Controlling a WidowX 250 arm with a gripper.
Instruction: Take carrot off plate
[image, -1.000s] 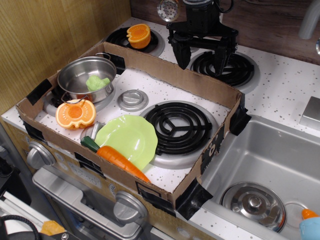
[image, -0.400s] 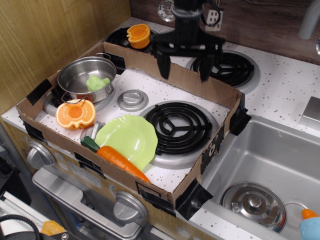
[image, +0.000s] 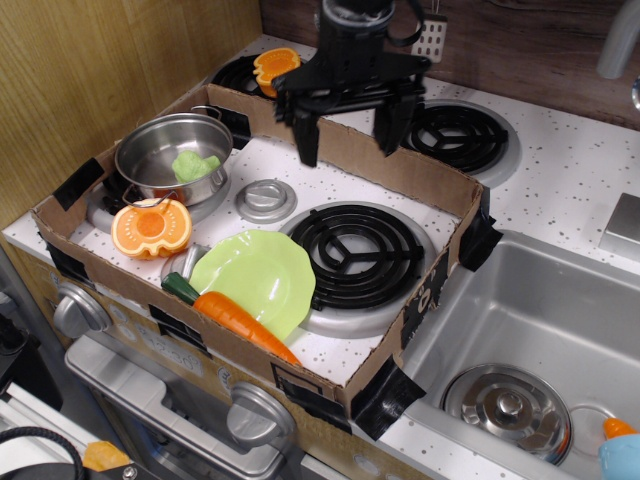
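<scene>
The carrot (image: 243, 320) is bright orange with a dark-green stem end. It lies across the near-left edge of the lime-green plate (image: 258, 275), against the front wall of the cardboard box. My gripper (image: 347, 130) is black, open and empty. It hangs above the back wall of the box, far behind and above the plate.
The cardboard box (image: 420, 180) rims the stove top. Inside it are a silver pot (image: 172, 152) holding a green piece, an orange pumpkin half (image: 151, 228), a small metal stove knob and a black burner (image: 352, 252). Another orange half (image: 276, 70) sits behind the box. A sink (image: 530, 330) lies to the right.
My gripper has moved left and toward the front, from above the back right burner to above the box's back wall. It stays open. The carrot and plate have not moved.
</scene>
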